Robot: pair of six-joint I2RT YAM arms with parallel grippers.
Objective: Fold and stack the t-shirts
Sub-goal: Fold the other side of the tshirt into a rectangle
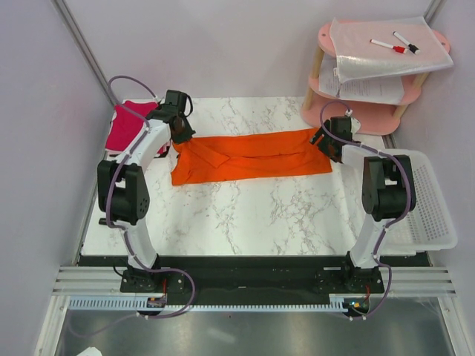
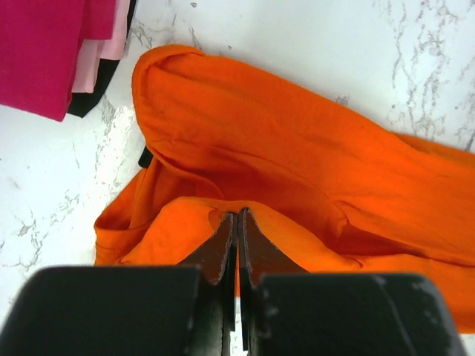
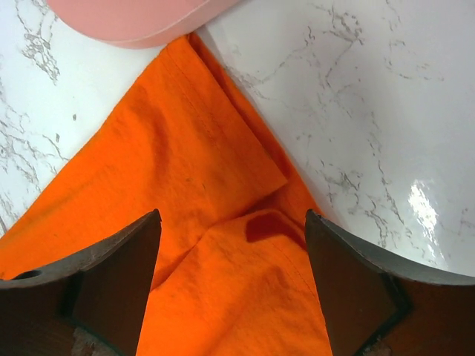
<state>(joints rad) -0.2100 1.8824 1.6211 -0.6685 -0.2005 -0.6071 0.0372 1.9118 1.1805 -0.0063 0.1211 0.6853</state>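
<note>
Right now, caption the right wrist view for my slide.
Open right gripper over the folded orange t-shirt on the marble table.

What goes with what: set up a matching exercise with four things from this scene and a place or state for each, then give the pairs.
Column A
1. left gripper
2. right gripper
3. magenta t-shirt
4. white basket

Column B
a. open, over one end of the orange t-shirt
b. by the right edge of the table
c. shut on the orange t-shirt
d. far left of the table

Pairs: 1-c, 2-a, 3-d, 4-b
</note>
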